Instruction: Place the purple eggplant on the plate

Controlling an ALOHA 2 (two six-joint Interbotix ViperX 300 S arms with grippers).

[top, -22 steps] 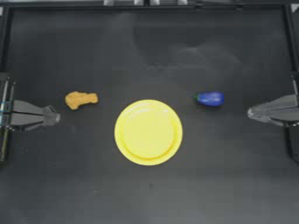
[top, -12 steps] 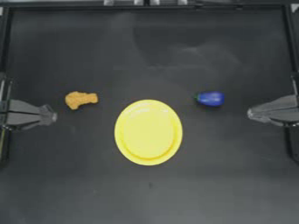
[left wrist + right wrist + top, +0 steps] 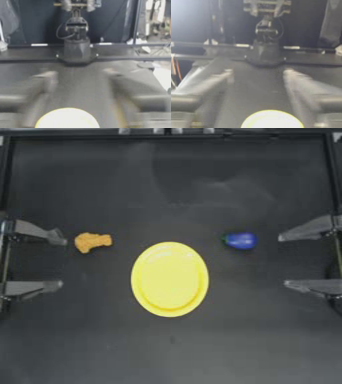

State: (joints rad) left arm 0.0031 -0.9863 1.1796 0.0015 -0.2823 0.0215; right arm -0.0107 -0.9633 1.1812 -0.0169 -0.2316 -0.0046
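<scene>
Purple eggplant [image 3: 240, 240] lies on the table [image 3: 174, 183], just off the plate's [image 3: 169, 279] right side and apart from its rim. Nothing is grasped yet, so the reach appears to be the step in hand. The right gripper [image 3: 286, 260] waits beyond the eggplant, farther from the plate, fingers spread wide; it would need to advance and close around the toy. The left gripper [image 3: 61, 263] sits across the plate, fingers spread, near an orange nugget [image 3: 92, 241].

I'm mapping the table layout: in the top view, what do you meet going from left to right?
left gripper → orange nugget → yellow plate → purple eggplant → right gripper
</scene>
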